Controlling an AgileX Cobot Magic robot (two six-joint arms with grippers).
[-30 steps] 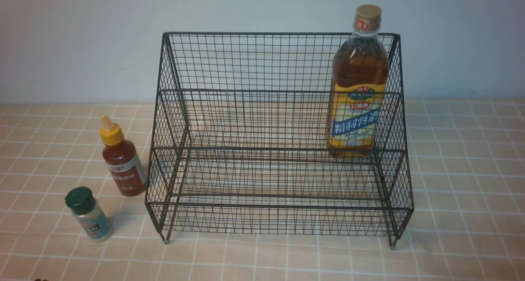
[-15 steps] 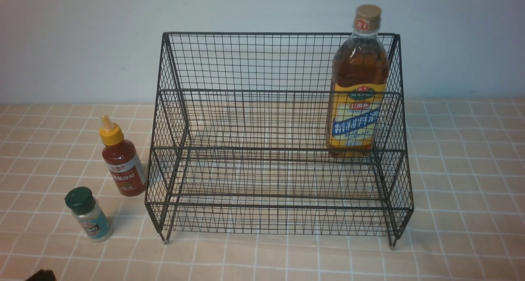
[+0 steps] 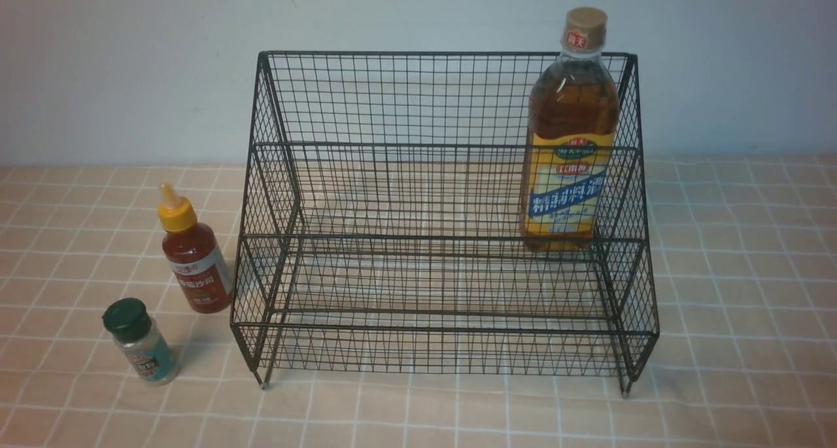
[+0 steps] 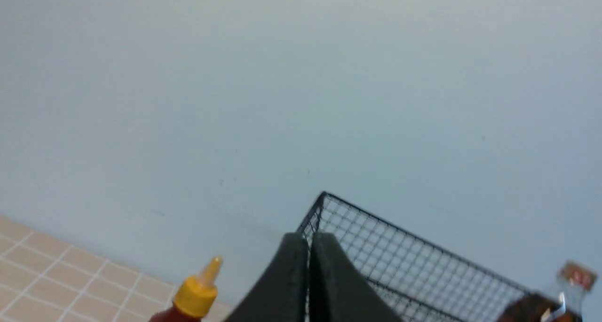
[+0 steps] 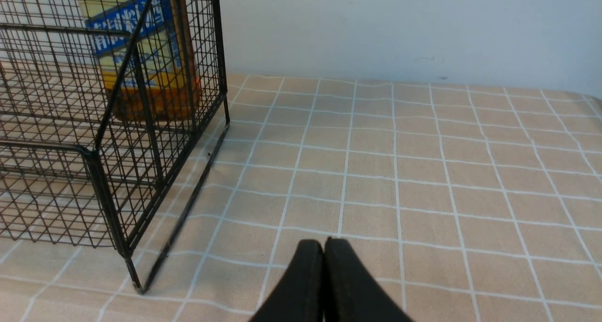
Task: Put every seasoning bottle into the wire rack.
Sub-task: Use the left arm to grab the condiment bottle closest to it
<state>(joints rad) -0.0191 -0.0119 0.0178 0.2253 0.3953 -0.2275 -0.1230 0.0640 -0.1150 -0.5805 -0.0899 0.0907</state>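
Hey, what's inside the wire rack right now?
The wire rack holds only the tall amber bottle, upright at its upper tier's right end. The open mesh hides nothing.

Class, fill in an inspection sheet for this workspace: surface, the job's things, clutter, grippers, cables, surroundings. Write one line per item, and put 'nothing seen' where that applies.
Surface: tan checked tablecloth, lying flat.
Job's things: wire rack upright on its feet; tall amber bottle upright in the rear upper tier, at the rack's right end; red sauce bottle and green-capped shaker upright on the cloth left of the rack, outside it.
Clutter: nothing seen.
Grippers: left gripper and right gripper both shut on nothing; neither shows in the front view.
Cables: nothing seen.
Surroundings: plain pale wall behind the table.
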